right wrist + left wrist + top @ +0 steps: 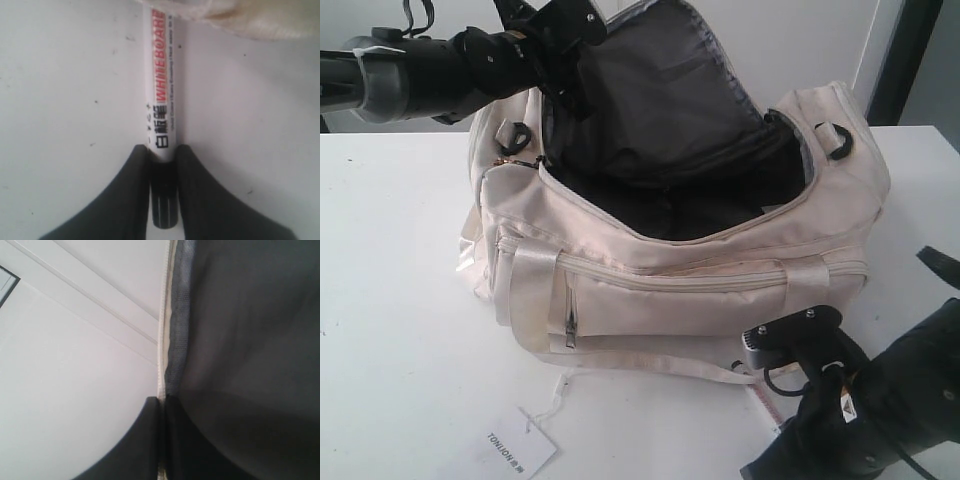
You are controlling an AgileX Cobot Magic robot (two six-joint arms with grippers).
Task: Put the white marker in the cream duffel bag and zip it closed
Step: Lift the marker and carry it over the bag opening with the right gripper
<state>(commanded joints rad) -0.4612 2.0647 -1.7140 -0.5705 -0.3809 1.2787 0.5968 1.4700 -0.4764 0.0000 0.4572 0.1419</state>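
Observation:
The cream duffel bag [720, 270] lies on the white table with its top open and the dark lining showing. My left gripper [570, 60] is above the bag's back left and holds the lid flap up; in the left wrist view the gripper [162, 405] is shut on the flap's cream zipper edge [162, 340]. The white marker [162, 75], printed with red letters, lies on the table in front of the bag. My right gripper [163, 152] is shut on the marker where the white barrel meets the dark cap [164, 200], both fingers pressing its sides.
A white paper tag [520, 445] on a string lies on the table [390, 300] in front of the bag. A fold of cream bag fabric [250, 17] lies over the marker's far end. The right arm [880, 400] fills the front right corner.

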